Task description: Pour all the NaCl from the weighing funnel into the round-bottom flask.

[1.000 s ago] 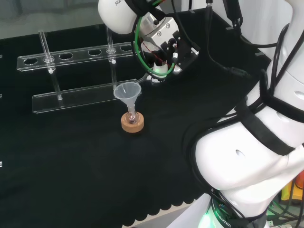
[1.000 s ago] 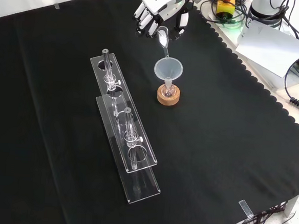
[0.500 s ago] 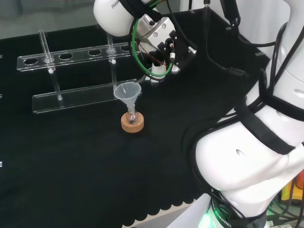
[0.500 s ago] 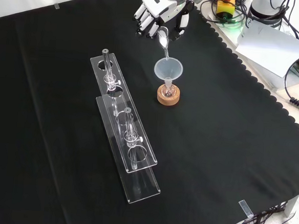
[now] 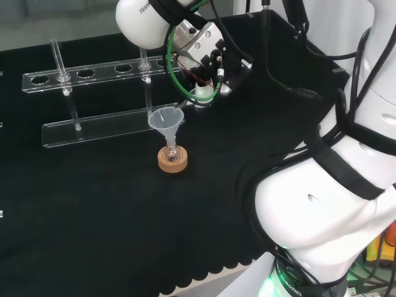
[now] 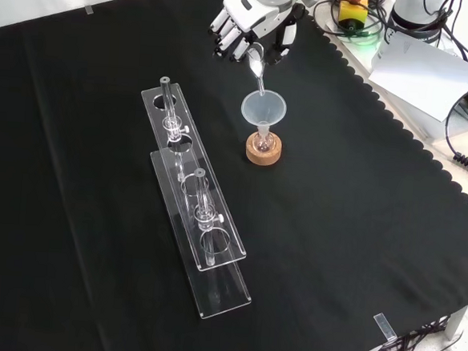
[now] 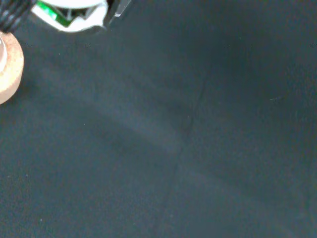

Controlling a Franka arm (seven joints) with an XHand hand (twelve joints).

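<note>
The hand (image 6: 253,20), at the front view's top, pinches the weighing funnel (image 6: 256,65), its spout slanting down-right into the clear funnel (image 6: 263,109).

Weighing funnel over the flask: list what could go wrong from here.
1. The weighing funnel in the hand has its thin spout just at the rim of the clear funnel; a small drift could spill NaCl on the cloth.
2. A nudge may tip the top-heavy round-bottom flask off its cork ring.
</note>
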